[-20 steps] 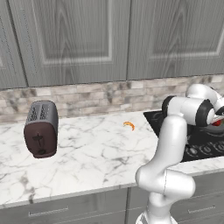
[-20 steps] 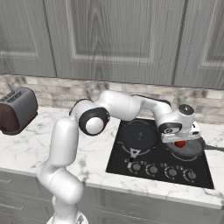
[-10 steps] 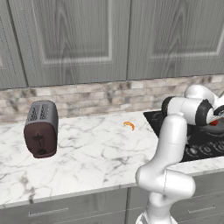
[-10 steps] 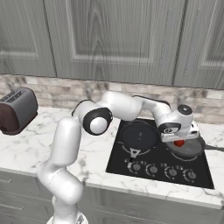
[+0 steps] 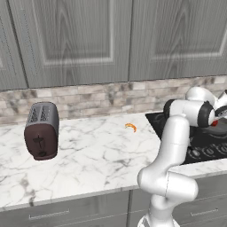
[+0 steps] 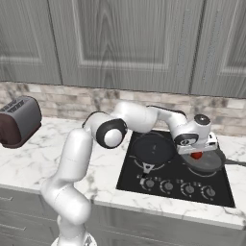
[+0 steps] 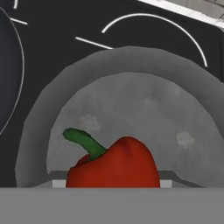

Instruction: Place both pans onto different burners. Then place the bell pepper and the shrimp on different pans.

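Both pans sit on separate burners: black pan (image 6: 153, 146), grey pan (image 6: 207, 161). My end effector (image 6: 196, 153) hangs over the grey pan with the pepper (image 7: 114, 165) below it; whether it grips, I cannot tell. Shrimp (image 5: 130, 127) remains on the counter (image 5: 88, 155), unplaced.

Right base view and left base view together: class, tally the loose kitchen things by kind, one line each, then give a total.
Round shallow frying pans: 2, the black pan and the dark grey pan
Glossy red bell pepper: 1
Orange curved shrimp: 1
Dark brown and silver toaster: 1
Total: 5
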